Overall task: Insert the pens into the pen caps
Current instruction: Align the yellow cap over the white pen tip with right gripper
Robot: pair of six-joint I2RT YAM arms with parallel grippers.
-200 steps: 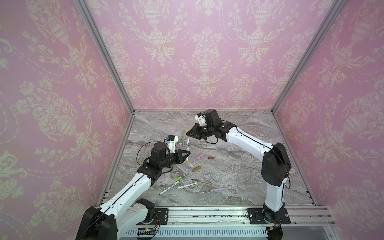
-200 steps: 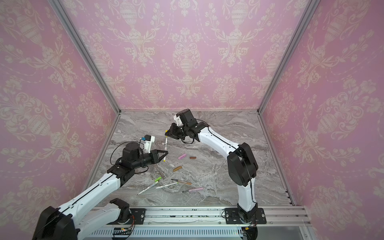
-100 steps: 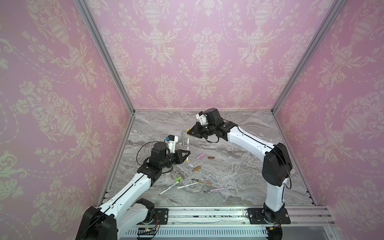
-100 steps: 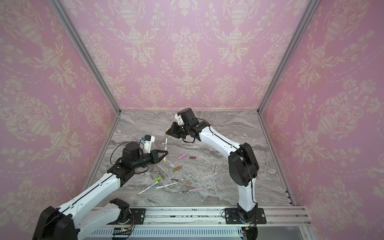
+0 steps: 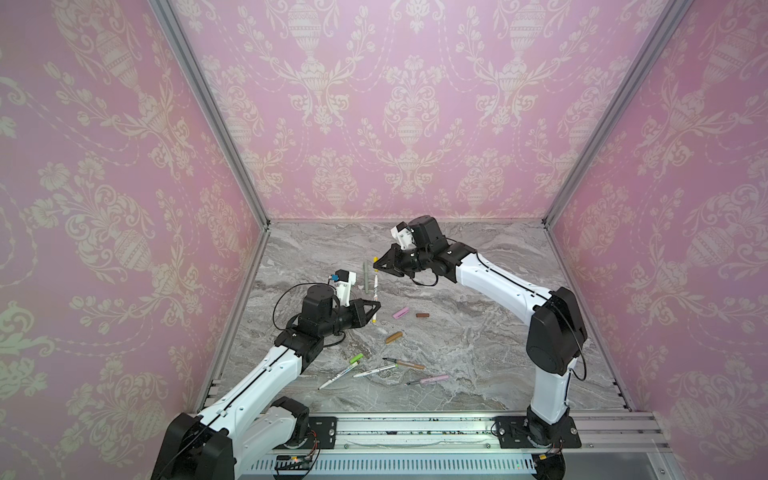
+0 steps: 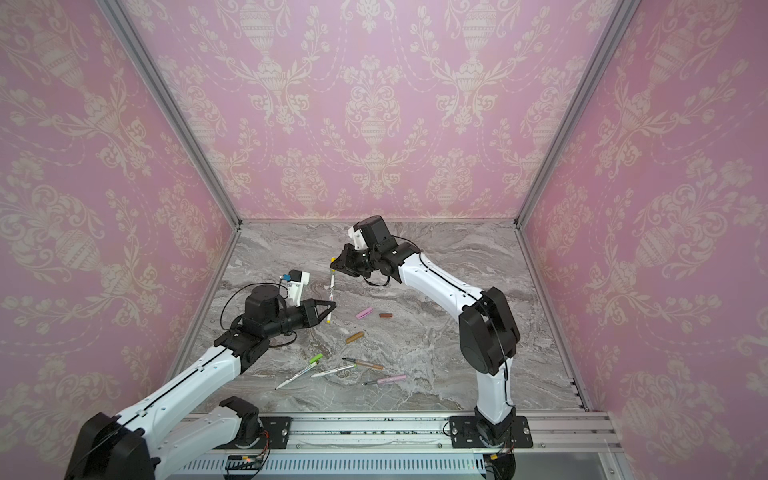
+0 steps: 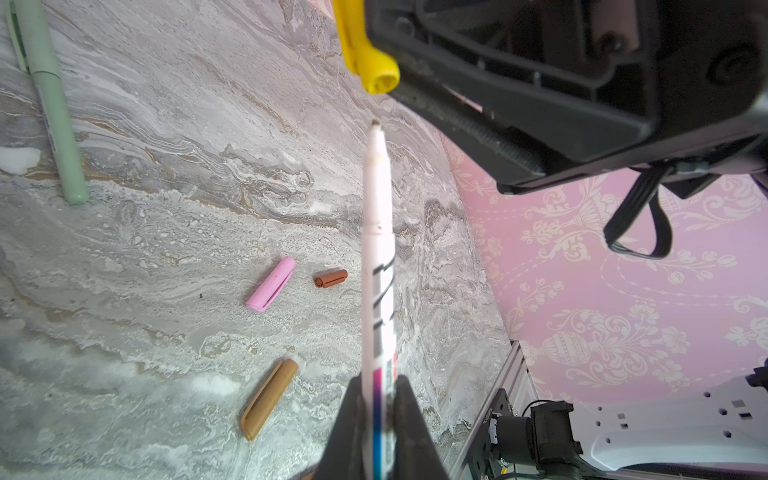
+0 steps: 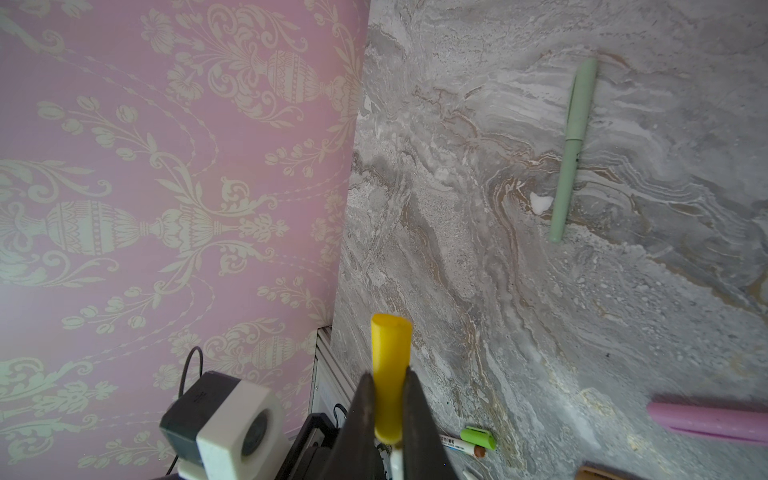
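The white-barrelled pen (image 7: 376,257) is held in the air over the marble tabletop (image 7: 145,216). It is clamped a little behind mid-barrel by the closed jaws of the left gripper (image 7: 378,399). Its dark tip is aimed at the open mouth of the yellow cap (image 7: 368,54) and stops just short of it, with a gap between them. The cap is pinched across its body by the right gripper (image 8: 388,384), whose jaws are shut on it, and the mouth is left free.

The pen is judged light, stiff and smooth. Because the tip reaches well beyond the jaws, a small wobble there is likely to be magnified at the point. The short, hard cap is judged prone to twisting in a pinch. The fine tip is taken as the fragile part and should not be driven against the rim.

A pink cap (image 7: 271,283), a brown cap (image 7: 330,277) and a tan cap (image 7: 269,399) are seen lying on the table below. A sage-green pen (image 8: 571,145), apparently capped, lies well apart from them.
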